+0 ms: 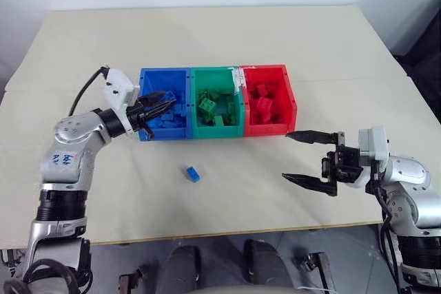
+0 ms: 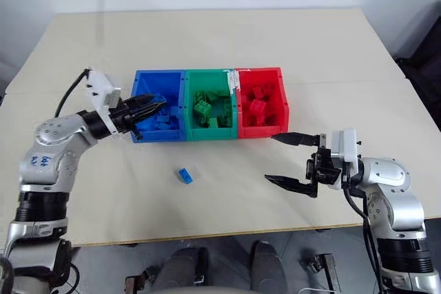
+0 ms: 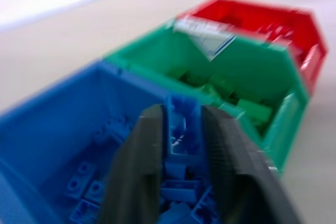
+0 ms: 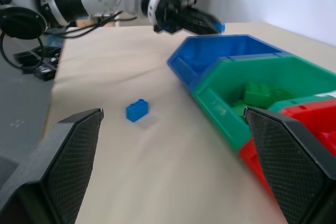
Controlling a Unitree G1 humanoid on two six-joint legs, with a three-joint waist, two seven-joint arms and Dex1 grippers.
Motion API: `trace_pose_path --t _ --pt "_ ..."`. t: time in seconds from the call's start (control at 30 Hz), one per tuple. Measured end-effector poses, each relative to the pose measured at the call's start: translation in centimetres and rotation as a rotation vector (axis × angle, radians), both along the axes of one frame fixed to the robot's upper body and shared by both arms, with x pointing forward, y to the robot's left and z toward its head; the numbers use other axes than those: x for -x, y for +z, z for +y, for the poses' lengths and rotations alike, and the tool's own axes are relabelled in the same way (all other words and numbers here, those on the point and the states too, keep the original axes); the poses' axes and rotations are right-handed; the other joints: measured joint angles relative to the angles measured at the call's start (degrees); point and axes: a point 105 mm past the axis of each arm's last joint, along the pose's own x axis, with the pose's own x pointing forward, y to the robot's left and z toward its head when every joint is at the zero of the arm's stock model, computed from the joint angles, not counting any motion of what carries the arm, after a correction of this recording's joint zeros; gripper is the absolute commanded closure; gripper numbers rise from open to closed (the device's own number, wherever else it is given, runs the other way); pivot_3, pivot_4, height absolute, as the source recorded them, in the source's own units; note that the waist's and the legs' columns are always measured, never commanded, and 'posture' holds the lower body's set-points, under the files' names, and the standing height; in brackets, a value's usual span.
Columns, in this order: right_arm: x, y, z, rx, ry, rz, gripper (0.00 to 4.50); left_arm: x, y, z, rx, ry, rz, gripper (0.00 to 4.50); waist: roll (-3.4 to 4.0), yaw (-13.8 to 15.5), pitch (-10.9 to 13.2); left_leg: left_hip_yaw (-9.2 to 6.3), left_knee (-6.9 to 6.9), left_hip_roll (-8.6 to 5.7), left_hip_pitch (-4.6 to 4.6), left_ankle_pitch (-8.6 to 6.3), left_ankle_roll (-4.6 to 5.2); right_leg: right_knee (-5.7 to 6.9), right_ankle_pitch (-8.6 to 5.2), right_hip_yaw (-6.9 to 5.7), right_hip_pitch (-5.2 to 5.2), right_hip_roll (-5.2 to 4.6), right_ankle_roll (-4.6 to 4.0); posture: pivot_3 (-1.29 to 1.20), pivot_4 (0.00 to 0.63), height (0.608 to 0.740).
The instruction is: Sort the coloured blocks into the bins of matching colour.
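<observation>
While hovering over the blue bin (image 1: 164, 77), left claw (image 2: 154, 107) pinching 1 narrow blue block (image 3: 182, 129) between its fingers, not yet dropped. Blue bin already loaded with blue bricks. Next right, green bin (image 1: 216, 74) holding green bricks; then red bin (image 1: 269, 71) with red bricks. 3 bins touching side by side in a row mid-tabletop (image 1: 220, 32). Nearer the robot, 1 loose blue block (image 1: 192, 173) lying alone on the tabletop, well apart from the bins. Far right, right claw (image 1: 303, 158) spread wide, empty, level above the tabletop, near the red bin's front corner. Judged nearly done: release the held block, then collect the last loose blue 1.
</observation>
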Motion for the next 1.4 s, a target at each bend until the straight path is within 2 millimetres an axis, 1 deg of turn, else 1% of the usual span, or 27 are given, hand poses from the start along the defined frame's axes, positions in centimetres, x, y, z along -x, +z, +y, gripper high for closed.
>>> trace_pose_path --t 0.1,0.13,0.17,0.27,0.3,0.37,0.43,0.53,0.6,0.7,0.8,0.87,0.93,1.0,1.07,1.2,1.23,1.27,1.33,1.4 --pt "0.0 0.3 0.2 -0.001 -0.008 -0.015 0.00 -0.2 0.2 0.3 -0.010 0.011 -0.003 1.52 -0.01 0.1 0.0 0.14 0.02 0.00 -0.04 -0.01 0.01 -0.03 0.00 -0.06 0.00 -0.03 0.00 0.00 0.150 0.740" --pt "0.1 0.5 0.3 -0.001 -0.007 -0.019 0.00 -0.1 0.2 0.5 -0.018 0.007 -0.005 1.13 -0.01 0.2 0.0 0.16 0.05 -0.01 -0.05 -0.01 0.01 -0.03 0.00 -0.07 0.01 -0.04 0.00 0.00 0.150 0.740" --pt "0.0 0.5 0.4 -0.002 -0.007 -0.021 0.00 0.2 0.3 0.7 -0.024 0.001 -0.008 0.91 -0.01 0.2 0.0 0.18 0.07 0.00 -0.05 -0.01 0.02 -0.03 0.00 -0.07 0.02 -0.04 0.00 0.00 0.150 0.740" --pt "0.0 0.5 0.5 -0.003 -0.010 -0.011 0.00 1.7 0.3 1.9 -0.026 -0.032 -0.020 0.03 -0.01 0.1 0.0 0.15 0.06 0.03 -0.05 -0.02 0.02 -0.03 0.00 -0.06 0.01 -0.04 0.00 0.00 0.150 0.740" --pt "0.0 0.5 0.5 -0.003 -0.009 -0.009 0.00 2.2 0.1 2.3 -0.027 -0.042 -0.016 0.03 -0.01 0.1 0.0 0.12 0.06 0.05 -0.04 -0.02 0.01 -0.02 0.00 -0.05 0.01 -0.04 0.00 0.00 0.150 0.740" --pt "0.0 0.5 0.6 0.000 0.003 -0.007 0.00 3.9 -0.8 3.6 -0.050 -0.062 -0.006 0.03 -0.01 0.0 0.0 0.04 0.04 0.07 -0.04 -0.02 0.01 -0.03 -0.01 -0.04 0.00 -0.03 -0.01 0.00 0.150 0.740" --pt "-0.1 0.5 0.8 0.003 0.021 -0.009 0.00 6.0 -2.4 5.6 -0.094 -0.068 0.026 0.03 -0.01 -0.4 0.0 0.03 -0.01 0.09 0.00 -0.05 0.01 -0.04 -0.02 -0.01 0.00 -0.05 -0.03 0.00 0.150 0.740" --pt "-0.2 0.5 0.9 0.008 0.041 -0.005 0.00 8.8 -4.3 8.4 -0.129 -0.015 0.078 0.03 -0.01 -0.6 0.0 -0.01 0.00 0.31 -0.01 -0.09 0.07 -0.07 -0.02 -0.03 0.01 -0.13 -0.04 0.00 0.150 0.740" --pt "-0.5 0.3 0.8 0.009 0.044 0.004 0.00 10.4 -5.2 10.4 -0.140 0.057 0.095 0.03 -0.01 -0.5 0.0 0.00 0.01 0.31 0.00 -0.13 0.13 -0.10 -0.02 -0.04 0.03 -0.20 -0.04 0.00 0.150 0.740" --pt "-0.7 0.1 0.6 0.011 0.049 0.014 0.00 12.4 -5.7 12.8 -0.159 0.142 0.098 0.03 -0.01 -0.1 0.0 -0.01 0.02 0.31 0.00 -0.24 0.15 -0.35 -0.02 -0.06 0.04 -0.26 -0.05 0.00 0.150 0.740" --pt "-0.8 -0.1 0.4 0.016 0.061 0.010 0.00 13.9 -6.2 13.9 -0.162 0.189 0.102 0.03 -0.01 0.2 0.0 -0.02 0.01 0.32 0.00 -0.31 0.14 -0.42 -0.02 -0.10 0.06 -0.31 -0.06 0.00 0.150 0.740" --pt "-0.9 -0.5 0.2 0.026 0.062 0.013 0.00 14.4 -6.8 13.8 -0.156 0.183 0.120 0.03 -0.01 0.2 0.0 -0.03 0.01 0.32 0.00 -0.35 0.13 -0.45 -0.01 -0.11 0.07 -0.31 -0.06 0.00 0.150 0.740" --pt "-1.0 -0.9 -0.1 0.036 0.060 0.019 0.00 14.5 -6.8 13.0 -0.158 0.157 0.116 0.03 -0.02 0.2 0.0 -0.03 0.01 0.33 0.00 -0.36 0.13 -0.46 -0.01 -0.13 0.07 -0.29 -0.07 0.00 0.150 0.740" --pt "-1.0 -1.4 -0.5 0.047 0.059 0.026 0.00 14.2 -6.4 11.6 -0.162 0.098 0.102 0.03 -0.01 0.2 0.0 -0.02 0.01 0.33 0.00 -0.37 0.13 -0.46 -0.01 -0.12 0.08 -0.30 -0.07 0.00 0.150 0.740" --pt "-1.2 -1.7 -0.8 0.054 0.051 0.033 0.00 13.8 -6.3 9.5 -0.172 0.004 0.093 0.03 -0.01 0.0 0.0 0.00 0.00 0.33 0.00 -0.37 0.12 -0.46 -0.01 -0.12 0.07 -0.27 -0.07 0.00 0.150 0.740" --pt "-1.2 -2.1 -1.2 0.057 0.041 0.045 0.00 13.4 -6.6 8.0 -0.177 -0.069 0.102 0.03 0.00 -0.6 0.0 0.06 0.00 0.46 0.01 -0.40 0.06 -0.39 -0.01 -0.12 0.08 -0.09 -0.07 0.00 0.150 0.740" --pt "-1.2 -2.3 -1.5 0.064 0.029 0.056 0.00 12.7 -6.4 6.7 -0.177 -0.137 0.092 0.03 0.06 -0.3 0.0 0.07 0.03 0.42 0.01 -0.40 0.06 -0.42 -0.01 -0.15 0.07 -0.08 -0.07 0.00 0.150 0.740" --pt "-1.1 -2.4 -1.5 0.067 0.029 0.057 0.00 12.0 -6.3 4.8 -0.184 -0.232 0.083 0.03 0.10 0.3 0.0 0.11 0.06 0.35 0.00 -0.38 0.08 -0.44 -0.01 -0.22 0.10 -0.12 -0.07 0.00 0.150 0.740" --pt "-0.9 -2.3 -1.5 0.071 0.034 0.052 0.00 11.4 -6.8 1.8 -0.207 -0.389 0.089 0.03 0.09 0.4 0.0 0.23 0.14 0.29 0.00 -0.37 0.09 -0.34 -0.01 -0.25 0.16 -0.15 -0.07 0.00 0.150 0.740" --pt "-0.3 -2.5 -1.7 0.075 0.027 0.055 0.00 10.6 -7.9 0.2 -0.226 -0.470 0.107 0.03 0.09 0.3 0.0 0.31 0.15 0.08 0.01 -0.37 0.10 -0.11 0.00 -0.26 0.14 -0.13 -0.05 0.00 0.150 0.740"
